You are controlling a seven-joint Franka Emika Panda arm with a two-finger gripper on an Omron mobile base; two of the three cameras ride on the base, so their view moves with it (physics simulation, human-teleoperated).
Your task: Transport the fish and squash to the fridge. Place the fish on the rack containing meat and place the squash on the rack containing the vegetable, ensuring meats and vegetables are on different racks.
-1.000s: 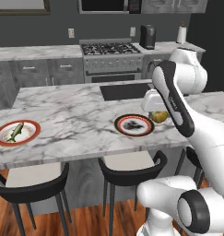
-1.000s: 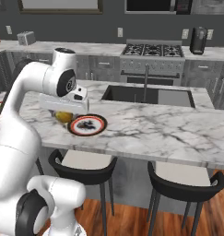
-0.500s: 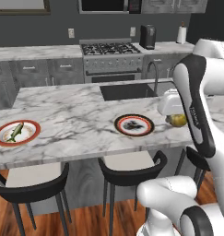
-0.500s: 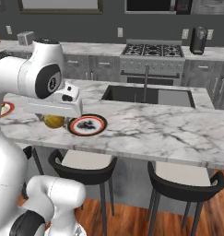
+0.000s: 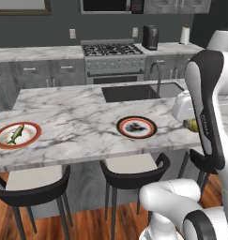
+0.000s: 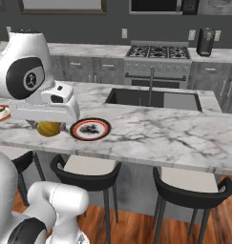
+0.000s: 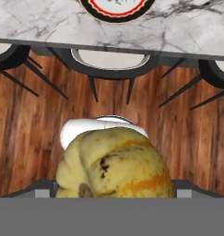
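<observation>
Squash (image 7: 117, 163): clamped in hand (image 6: 49, 127), carried off the bench (image 6: 151, 131) edge, above floor; fridge direction undetermined.

Arm raised, gripper (image 6: 49, 125) clamped on squash (image 7: 114, 163)

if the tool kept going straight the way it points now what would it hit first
Probably the robot's own white base, judging from the hand view; the tool already holds the squash, and depth below is unclear.
</observation>
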